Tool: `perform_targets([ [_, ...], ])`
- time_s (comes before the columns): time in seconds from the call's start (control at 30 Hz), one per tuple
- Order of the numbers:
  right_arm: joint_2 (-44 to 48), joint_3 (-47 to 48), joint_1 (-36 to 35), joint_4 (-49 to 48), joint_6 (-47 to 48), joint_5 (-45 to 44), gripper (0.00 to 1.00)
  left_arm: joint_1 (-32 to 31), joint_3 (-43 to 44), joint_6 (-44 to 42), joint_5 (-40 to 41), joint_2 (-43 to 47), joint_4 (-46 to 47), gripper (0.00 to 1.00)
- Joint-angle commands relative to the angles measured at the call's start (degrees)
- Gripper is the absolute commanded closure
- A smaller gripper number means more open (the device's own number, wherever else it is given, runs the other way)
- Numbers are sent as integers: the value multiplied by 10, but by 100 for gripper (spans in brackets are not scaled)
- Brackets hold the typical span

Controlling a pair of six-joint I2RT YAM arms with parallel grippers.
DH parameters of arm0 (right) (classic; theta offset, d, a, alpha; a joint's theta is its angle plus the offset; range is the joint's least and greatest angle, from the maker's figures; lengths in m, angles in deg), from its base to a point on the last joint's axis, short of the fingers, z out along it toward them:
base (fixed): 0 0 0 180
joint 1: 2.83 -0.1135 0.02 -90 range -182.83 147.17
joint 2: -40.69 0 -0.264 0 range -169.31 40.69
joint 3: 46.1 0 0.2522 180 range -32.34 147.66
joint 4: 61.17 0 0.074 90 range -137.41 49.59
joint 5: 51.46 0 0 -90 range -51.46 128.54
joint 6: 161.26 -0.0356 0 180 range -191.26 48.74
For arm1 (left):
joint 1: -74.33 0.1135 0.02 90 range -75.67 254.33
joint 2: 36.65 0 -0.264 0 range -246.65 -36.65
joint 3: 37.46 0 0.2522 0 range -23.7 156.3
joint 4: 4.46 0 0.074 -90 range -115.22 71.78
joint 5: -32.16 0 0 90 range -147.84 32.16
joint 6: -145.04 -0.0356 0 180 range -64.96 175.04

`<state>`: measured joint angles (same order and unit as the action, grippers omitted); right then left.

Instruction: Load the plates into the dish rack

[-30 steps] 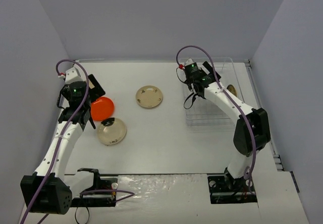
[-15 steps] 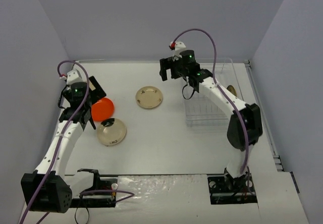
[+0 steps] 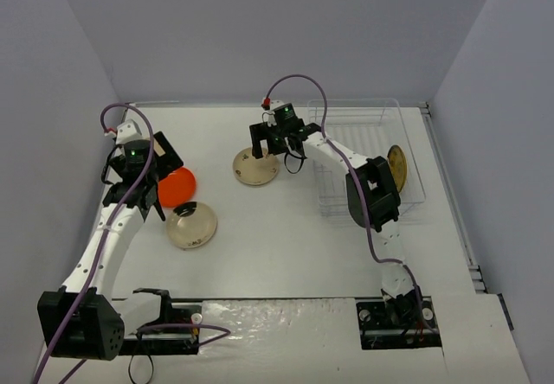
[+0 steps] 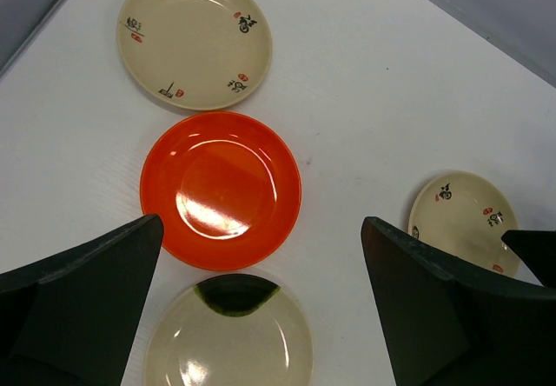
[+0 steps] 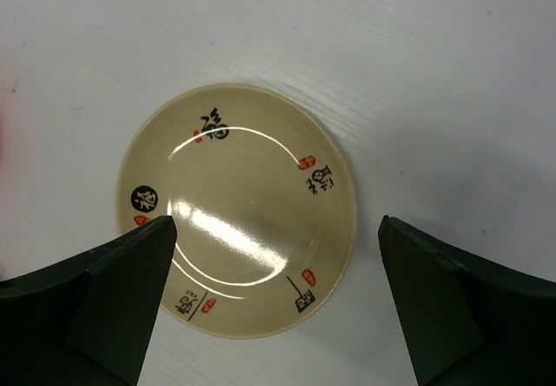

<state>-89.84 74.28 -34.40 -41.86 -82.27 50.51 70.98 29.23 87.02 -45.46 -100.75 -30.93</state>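
My left gripper (image 3: 157, 179) (image 4: 261, 221) hangs open above the table, its jaws wide over the far edge of the orange-red plate (image 3: 177, 186) (image 4: 221, 190). A cream plate with a green patch (image 3: 191, 226) (image 4: 228, 334) lies just nearer. A cream plate with characters (image 4: 195, 38) lies beyond the orange one. My right gripper (image 3: 273, 146) (image 5: 276, 221) is open and hovers over another cream plate with characters (image 3: 255, 166) (image 5: 239, 208), not touching it. The clear dish rack (image 3: 368, 133) stands at the right, with a brown and yellow plate (image 3: 397, 166) upright in it.
Grey walls close in the table on the left, back and right. The right arm stretches across from its base to the table's middle, passing in front of the rack's left side. A white strip and black mounts run along the near edge (image 3: 277, 315).
The right arm has swung left from the dish rack to above the cream plate with characters, and its jaws have opened fully. The left arm has barely moved.
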Motion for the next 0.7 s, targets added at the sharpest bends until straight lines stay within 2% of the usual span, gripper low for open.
perform_targets([
  [0.0,-8,46,-2,-6,-12,-22,0,3,39,7,6,-5,18,3],
  [0.27,-40,71,-6,12,-37,-78,0,3,40,3,9,-8,15,3],
  [0.43,-54,79,-9,21,-36,-72,0,3,41,4,14,-12,13,3],
  [0.6,-67,81,-17,31,-35,-67,7,3,41,6,19,-14,11,3],
  [0.67,-69,77,-17,32,-43,-60,14,4,41,6,20,-13,10,3],
])
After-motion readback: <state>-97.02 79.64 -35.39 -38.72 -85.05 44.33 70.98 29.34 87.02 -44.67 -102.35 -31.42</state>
